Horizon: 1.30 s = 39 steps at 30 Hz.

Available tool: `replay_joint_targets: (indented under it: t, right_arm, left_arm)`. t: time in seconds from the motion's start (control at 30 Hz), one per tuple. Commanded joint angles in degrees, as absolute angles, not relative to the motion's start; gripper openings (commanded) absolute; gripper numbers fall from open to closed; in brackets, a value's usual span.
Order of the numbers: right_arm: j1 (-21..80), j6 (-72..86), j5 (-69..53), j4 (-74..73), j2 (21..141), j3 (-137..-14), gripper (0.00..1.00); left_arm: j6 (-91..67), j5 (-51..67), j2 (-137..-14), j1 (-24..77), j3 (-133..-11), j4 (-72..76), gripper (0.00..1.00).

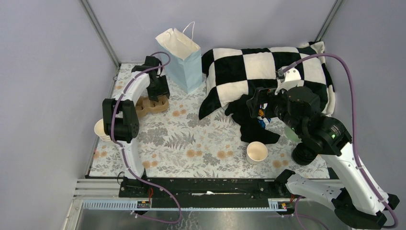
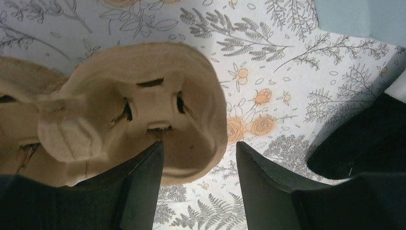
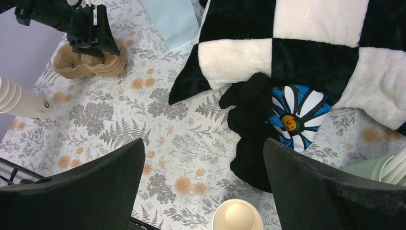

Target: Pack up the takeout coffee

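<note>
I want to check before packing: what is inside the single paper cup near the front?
The paper cup is lidless; inside, only its pale bare bottom shows, no liquid. Part of its inner wall is hidden.

Left arm [image 1: 127, 96] reaches to the far-left corner of the worktop [image 1: 191, 143], elbow high. Left tool [image 2: 198, 148] points down, fingers parted, not clamped. Right arm [image 1: 354, 163] is raised over the right side, wrist tilted down-left. Right tool [image 3: 203, 141] is spread wide, gripping nothing.

Bright even light, soft shadows, sharp focus
</note>
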<state>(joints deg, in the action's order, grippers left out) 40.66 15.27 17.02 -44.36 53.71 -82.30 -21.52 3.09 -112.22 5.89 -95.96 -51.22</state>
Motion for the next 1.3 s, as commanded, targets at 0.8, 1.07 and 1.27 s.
replay_joint_targets:
  t: [0.8, 1.07, 1.27]
  right_arm:
    - [41.0, 13.4, 19.2, -43.7, 55.1, -84.1, 1.00]
    - [41.0, 13.6, 19.1, -43.8, 54.9, -84.1, 1.00]
    - [40.9, 13.8, 18.9, -43.2, 54.7, -83.6, 1.00]
  left_arm:
    - [-22.2, -3.7, -120.4, 8.1, -107.1, -53.1, 0.30]
    - [-21.0, -5.5, -119.3, 8.2, -108.5, -55.4, 0.14]
    - [-16.3, -12.2, -114.5, 7.9, -107.7, -59.4, 0.05]
